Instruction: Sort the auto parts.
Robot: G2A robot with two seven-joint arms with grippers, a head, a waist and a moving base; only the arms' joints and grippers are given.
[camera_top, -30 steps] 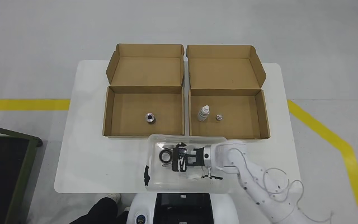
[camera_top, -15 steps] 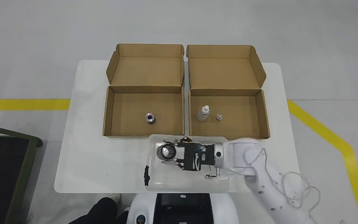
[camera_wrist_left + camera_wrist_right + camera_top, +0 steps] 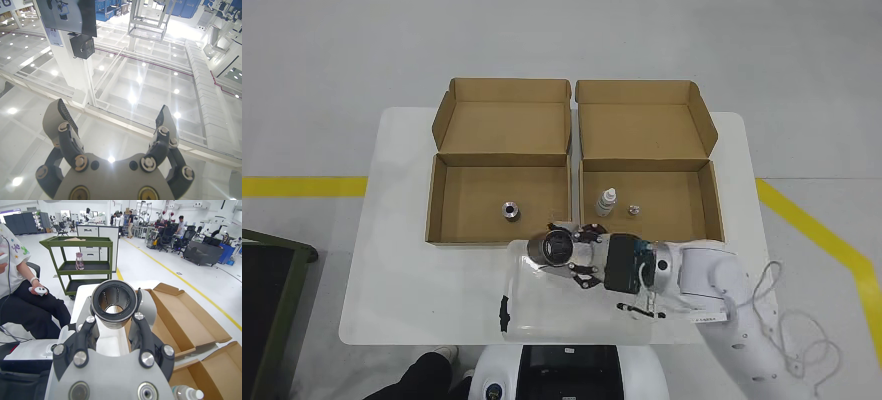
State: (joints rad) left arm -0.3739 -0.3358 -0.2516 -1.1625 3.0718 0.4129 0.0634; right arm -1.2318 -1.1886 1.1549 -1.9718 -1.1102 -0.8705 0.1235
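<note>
My right gripper (image 3: 560, 247) is shut on a metal cylinder bearing (image 3: 554, 246), a hollow steel sleeve with black rims (image 3: 114, 305). It holds the bearing above the far edge of the clear plastic tray (image 3: 542, 310), close to the near wall of the left cardboard box (image 3: 447, 205). That box holds one small metal ring (image 3: 508, 209). The right cardboard box (image 3: 682, 210) holds a small white bottle (image 3: 606, 202) and a small metal part (image 3: 634, 209). My left gripper (image 3: 113, 117) is open with nothing between its fingers and points up at the ceiling.
Both boxes stand at the back of the white table (image 3: 392, 250) with their lids folded back. A small black part (image 3: 504, 310) lies at the tray's left edge. A green cart (image 3: 75, 264) stands beyond the table's left side.
My right gripper has lifted the bearing out of the tray and carried it up and away from the robot, toward the boxes. The arm's wrist has turned.
</note>
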